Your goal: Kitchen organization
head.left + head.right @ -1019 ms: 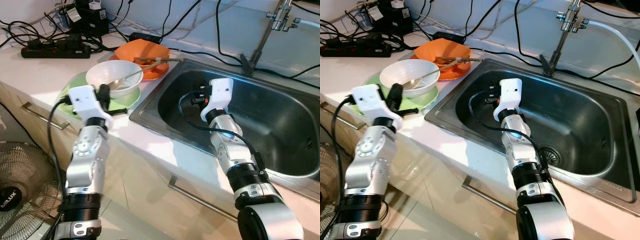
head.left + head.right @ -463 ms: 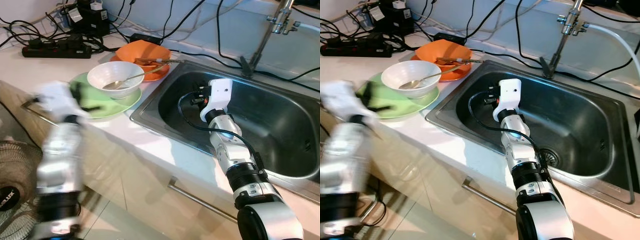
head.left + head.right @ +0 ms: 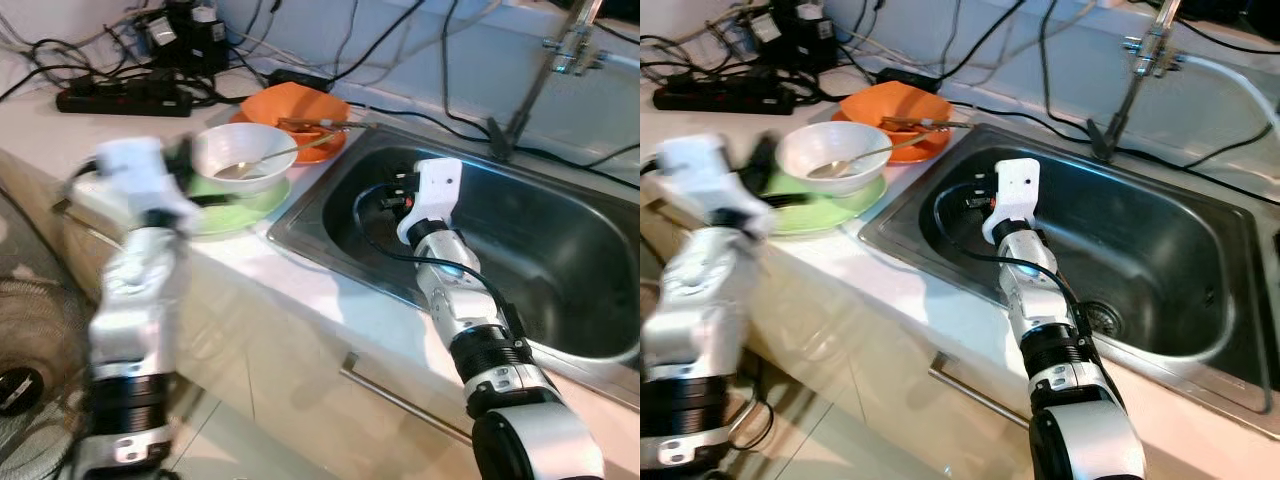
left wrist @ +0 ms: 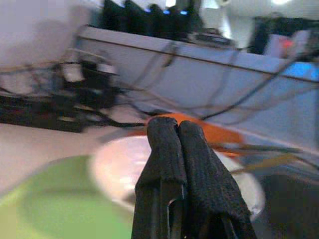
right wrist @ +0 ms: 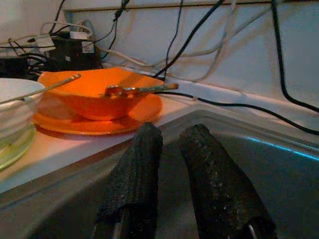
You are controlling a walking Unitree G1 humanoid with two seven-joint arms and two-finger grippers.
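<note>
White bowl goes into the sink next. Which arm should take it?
Left, probably. The left gripper, fingers closed, sits beside the white bowl on the green plate. The right gripper is above the sink, farther away.

Both arms: silver jointed segments with black collars, white wrist housings. Right arm [image 3: 455, 290] has a black cable looped beside the sink [image 3: 560, 260]. Fingers [image 5: 134, 174] black, rough-textured pads.
</note>
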